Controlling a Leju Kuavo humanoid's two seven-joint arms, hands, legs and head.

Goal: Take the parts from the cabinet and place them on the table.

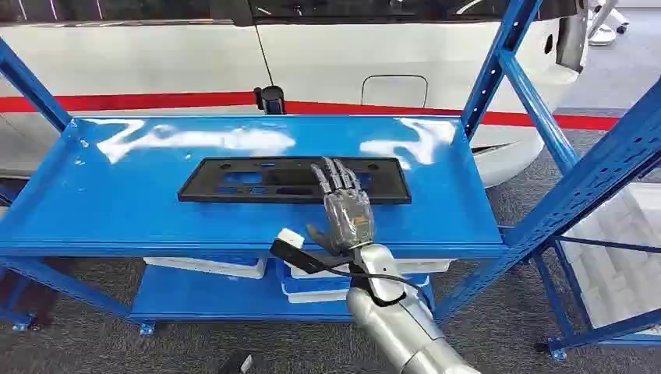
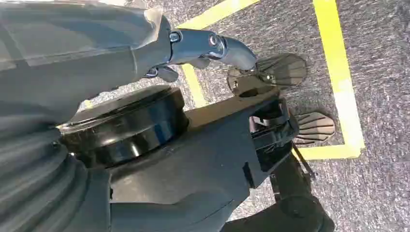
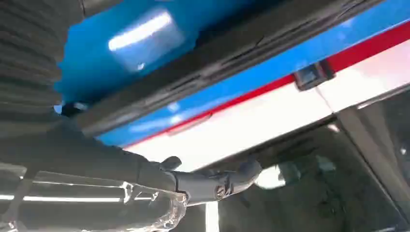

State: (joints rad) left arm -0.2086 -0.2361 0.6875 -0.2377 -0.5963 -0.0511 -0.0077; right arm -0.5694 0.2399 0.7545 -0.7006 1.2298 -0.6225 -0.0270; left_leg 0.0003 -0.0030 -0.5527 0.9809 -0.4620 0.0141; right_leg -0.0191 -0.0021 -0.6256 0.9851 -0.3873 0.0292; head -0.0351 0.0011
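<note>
Shelf (image 1: 93, 210): blue metal, top level of a blue rack, glare patches along its far edge.

Part (image 1: 234, 181): one long, flat black plastic panel with cut-outs, laid lengthwise on the shelf, roughly mid-depth and slightly right of centre. In the right wrist view it is seen as a dark strip (image 3: 232, 53) across the blue surface.

Right hand (image 1: 345, 204): raised over the right portion of the part, palm down, fingers (image 1: 331, 175) extended and slightly spread, their tips placed over the part. Nothing is gripped; whether the fingertips actually touch the part cannot be told. A silver forearm and a black cable are seen behind the wrist.

Left hand (image 2: 212, 48): seen in the left wrist view, hung beside the robot's body above the floor, nothing held; whether its fingers are spread or curled cannot be told.

Lower shelf (image 1: 195, 292): blue, with white trays (image 1: 206, 267) stored on it.

Car (image 1: 351, 54): white body with a red stripe, parked just behind the rack.

Floor (image 2: 382, 58): grey carpet, marked with yellow tape lines (image 2: 338, 72).
</note>
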